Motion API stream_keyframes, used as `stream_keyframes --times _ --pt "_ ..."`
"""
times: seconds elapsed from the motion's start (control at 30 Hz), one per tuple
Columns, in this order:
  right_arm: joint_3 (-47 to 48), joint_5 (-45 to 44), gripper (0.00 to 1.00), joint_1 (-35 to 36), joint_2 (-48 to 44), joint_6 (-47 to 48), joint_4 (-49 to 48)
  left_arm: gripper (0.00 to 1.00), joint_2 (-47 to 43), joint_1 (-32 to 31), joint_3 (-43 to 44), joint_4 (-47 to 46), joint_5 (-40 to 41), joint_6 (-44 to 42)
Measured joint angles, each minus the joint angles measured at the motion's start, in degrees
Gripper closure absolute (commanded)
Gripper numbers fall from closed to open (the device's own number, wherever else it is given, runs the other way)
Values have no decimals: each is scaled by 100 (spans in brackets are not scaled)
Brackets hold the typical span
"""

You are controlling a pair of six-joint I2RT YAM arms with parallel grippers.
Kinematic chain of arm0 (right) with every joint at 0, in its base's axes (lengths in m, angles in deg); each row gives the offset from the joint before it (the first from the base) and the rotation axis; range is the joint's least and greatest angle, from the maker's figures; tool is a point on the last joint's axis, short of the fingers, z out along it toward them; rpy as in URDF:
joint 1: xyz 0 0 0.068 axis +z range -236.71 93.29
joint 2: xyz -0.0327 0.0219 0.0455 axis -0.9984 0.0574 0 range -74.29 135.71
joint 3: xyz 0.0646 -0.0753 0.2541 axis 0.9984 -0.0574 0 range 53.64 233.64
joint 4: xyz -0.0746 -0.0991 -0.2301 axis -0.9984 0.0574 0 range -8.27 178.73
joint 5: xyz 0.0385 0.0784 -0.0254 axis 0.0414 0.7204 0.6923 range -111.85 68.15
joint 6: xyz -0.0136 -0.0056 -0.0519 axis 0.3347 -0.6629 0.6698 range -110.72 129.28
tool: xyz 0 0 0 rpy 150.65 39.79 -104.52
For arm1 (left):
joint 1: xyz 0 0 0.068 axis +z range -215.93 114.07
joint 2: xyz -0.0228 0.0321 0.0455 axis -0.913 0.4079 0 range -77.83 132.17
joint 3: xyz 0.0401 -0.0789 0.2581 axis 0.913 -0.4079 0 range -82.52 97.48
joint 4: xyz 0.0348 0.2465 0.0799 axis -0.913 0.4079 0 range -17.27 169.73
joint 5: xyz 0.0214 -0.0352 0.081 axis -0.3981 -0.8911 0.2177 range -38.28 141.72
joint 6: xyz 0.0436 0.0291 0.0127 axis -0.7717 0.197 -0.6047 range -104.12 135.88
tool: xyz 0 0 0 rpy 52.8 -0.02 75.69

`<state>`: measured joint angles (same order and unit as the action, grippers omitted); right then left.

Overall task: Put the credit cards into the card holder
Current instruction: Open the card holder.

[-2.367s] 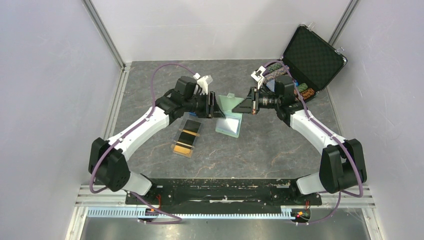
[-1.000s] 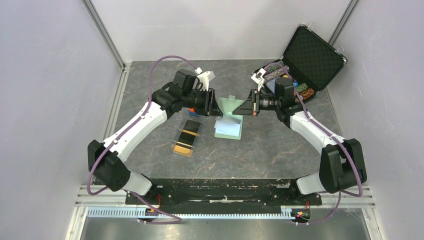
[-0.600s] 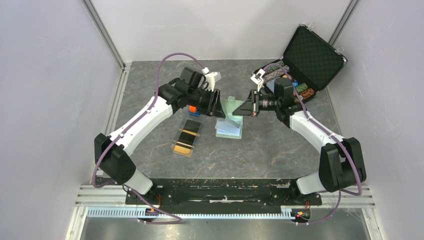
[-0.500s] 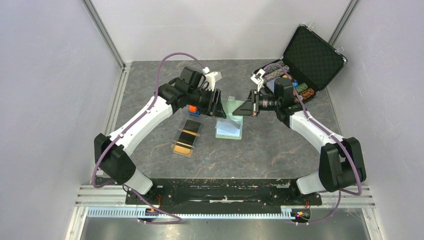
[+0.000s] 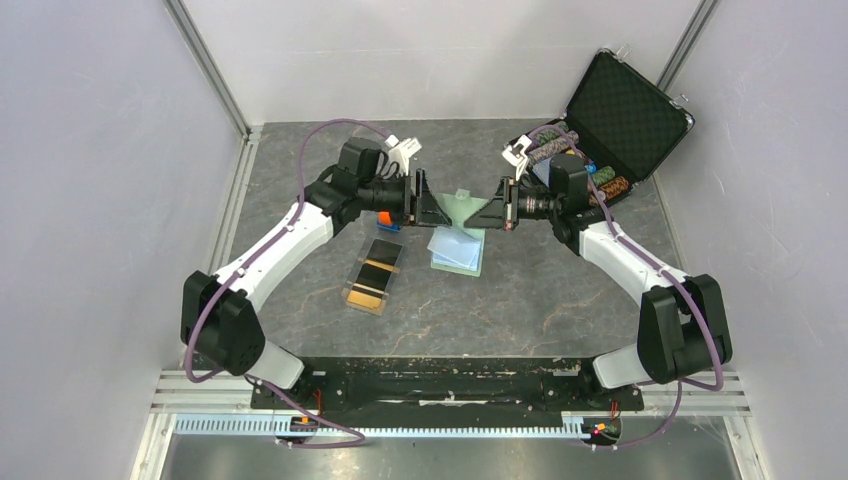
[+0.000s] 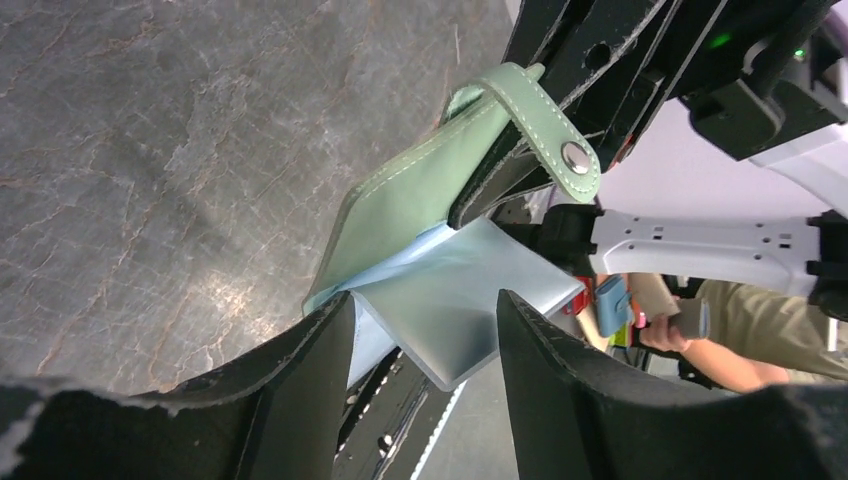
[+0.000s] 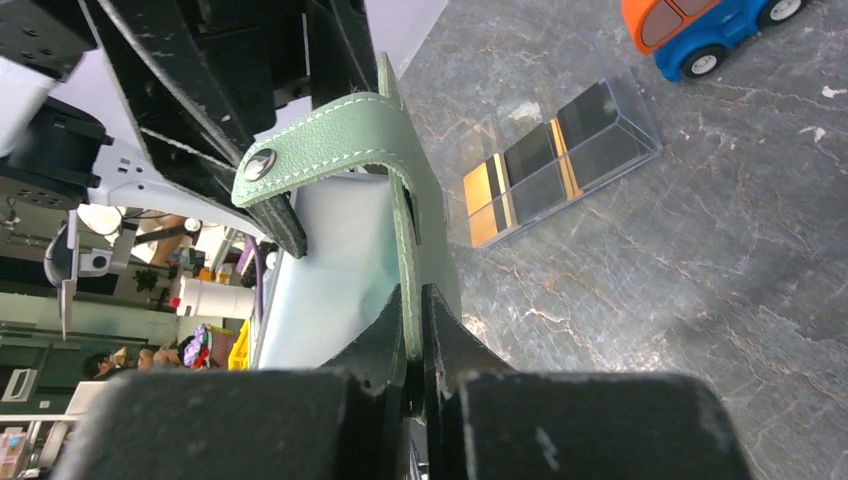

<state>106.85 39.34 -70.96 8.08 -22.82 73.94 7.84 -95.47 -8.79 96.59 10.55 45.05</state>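
Note:
The sage-green card holder [image 5: 458, 250] hangs open between both arms at the table's middle. My right gripper [image 7: 415, 300] is shut on its green cover [image 7: 425, 215], and the snap strap [image 7: 320, 150] curls over the top. My left gripper [image 6: 425, 310] is open, and a pale blue inner leaf [image 6: 460, 310] lies loosely between its fingers [image 6: 320, 350] without being pinched. The credit cards [image 5: 372, 272], black and orange-gold, lie in a clear tray to the left of the holder, also seen as cards [image 7: 555, 165] in the right wrist view.
An orange-and-blue toy car [image 5: 388, 218] sits under the left wrist, just beyond the tray. An open black chip case [image 5: 620, 110] stands at the back right. Grey walls close in the marbled table [image 5: 540, 290] on three sides.
The left jaws have spread wider around the pale blue leaf. The left wrist has risen a little. The right arm and its hold on the green cover are unchanged.

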Motion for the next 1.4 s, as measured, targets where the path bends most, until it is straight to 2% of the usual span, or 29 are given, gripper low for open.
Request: stream_keyframes --times 0.23,0.63,0.87,1.03,1.4 --pt "-2 83 100 15 13 -590 -590 33 -116 186 -313 -835 -306 546" --pt "-262 129 100 15 190 -1923 -2247 33 -280 605 -859 -2599 -1012 1956" --pt "-280 146 100 13 201 -2142 -2549 43 -280 671 -1086 -3296 -1191 2422" --pt "-282 153 100 15 201 -2194 -2592 45 -280 671 -1067 -2997 -1176 2181" --pt "-326 101 100 15 201 -2079 -2450 45 -63 632 -372 -1005 -638 789"
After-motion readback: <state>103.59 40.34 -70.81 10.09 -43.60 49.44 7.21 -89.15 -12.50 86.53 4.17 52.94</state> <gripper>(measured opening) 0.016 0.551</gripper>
